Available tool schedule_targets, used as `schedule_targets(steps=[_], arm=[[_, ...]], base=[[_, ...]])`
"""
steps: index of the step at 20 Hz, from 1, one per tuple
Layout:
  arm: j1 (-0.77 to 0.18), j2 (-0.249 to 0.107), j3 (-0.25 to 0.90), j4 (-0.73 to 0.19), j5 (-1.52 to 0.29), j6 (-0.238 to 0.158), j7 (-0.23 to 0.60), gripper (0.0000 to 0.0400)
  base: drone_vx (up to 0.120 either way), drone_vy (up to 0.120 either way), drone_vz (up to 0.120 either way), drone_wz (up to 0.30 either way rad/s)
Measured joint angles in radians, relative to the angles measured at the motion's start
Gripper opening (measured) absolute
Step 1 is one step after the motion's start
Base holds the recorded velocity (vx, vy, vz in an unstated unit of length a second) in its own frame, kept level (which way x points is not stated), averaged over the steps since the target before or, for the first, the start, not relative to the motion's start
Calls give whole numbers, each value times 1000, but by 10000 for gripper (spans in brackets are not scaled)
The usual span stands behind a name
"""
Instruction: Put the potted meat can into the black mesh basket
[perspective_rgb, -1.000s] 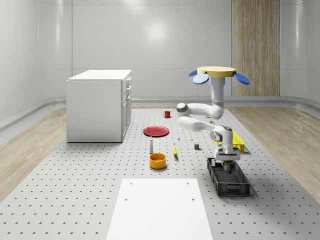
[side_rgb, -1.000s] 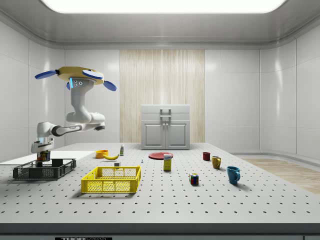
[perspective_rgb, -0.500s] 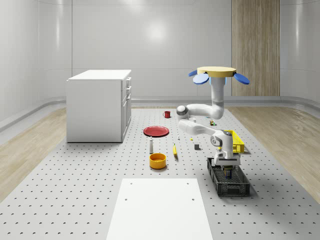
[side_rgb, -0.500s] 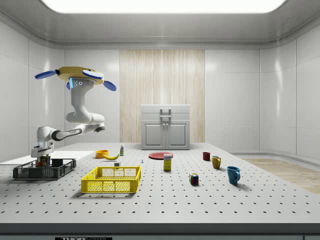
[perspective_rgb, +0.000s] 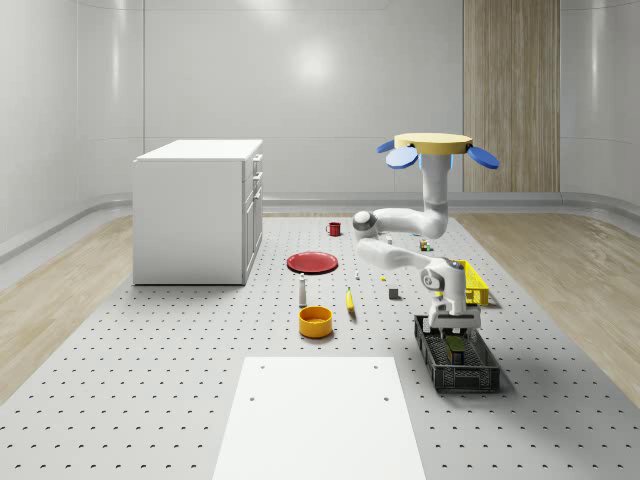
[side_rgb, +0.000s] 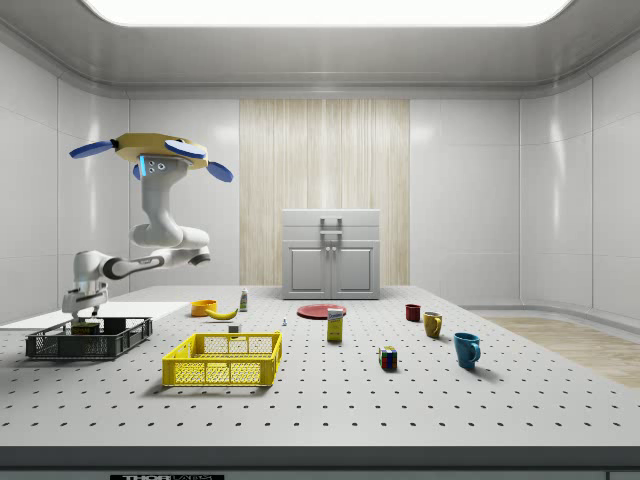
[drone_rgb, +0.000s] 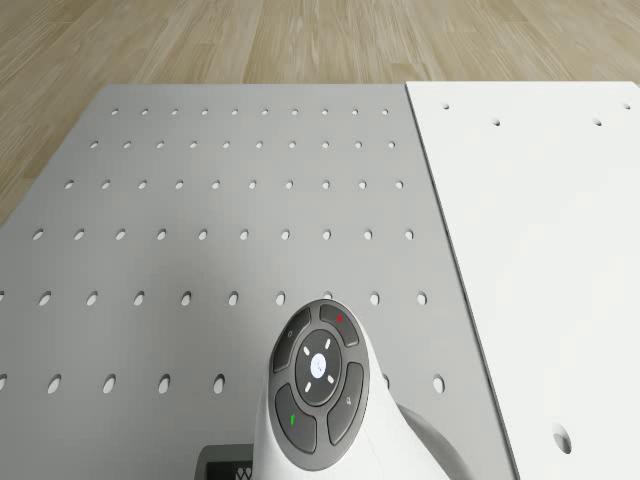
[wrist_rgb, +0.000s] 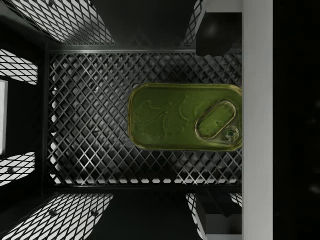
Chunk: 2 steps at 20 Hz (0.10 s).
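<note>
The potted meat can (wrist_rgb: 185, 116), its gold-green lid and pull tab facing up, lies flat on the mesh floor (wrist_rgb: 85, 125) of the black mesh basket (perspective_rgb: 470, 380). My gripper (wrist_rgb: 217, 125) hangs just above it, open, and its fingers (wrist_rgb: 220, 30) stand clear of the can on either side. From the side, the gripper (side_rgb: 85, 312) dips into the basket (side_rgb: 55, 347) over the can (side_rgb: 86, 327). The drone (perspective_rgb: 432, 148) hovers high above the table, behind the basket, with the arm reaching down and forward.
A yellow basket (side_rgb: 222, 360) stands just beyond the black one. An orange bowl (perspective_rgb: 315, 320), a banana (perspective_rgb: 350, 300), a red plate (perspective_rgb: 313, 262) and a white cabinet (perspective_rgb: 197, 210) sit toward the whole-scene view's left. A white sheet (perspective_rgb: 318, 415) covers the table's front.
The gripper came down into the black basket with the can, then opened. The can now rests on the basket floor, free of the fingers. The drone stayed in place.
</note>
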Motion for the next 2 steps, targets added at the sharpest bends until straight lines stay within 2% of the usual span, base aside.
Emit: schedule_targets(steps=[2], arm=[[4, 2, 10, -6, 8, -7, -2, 396]], base=[[0, 0, 0, 0]])
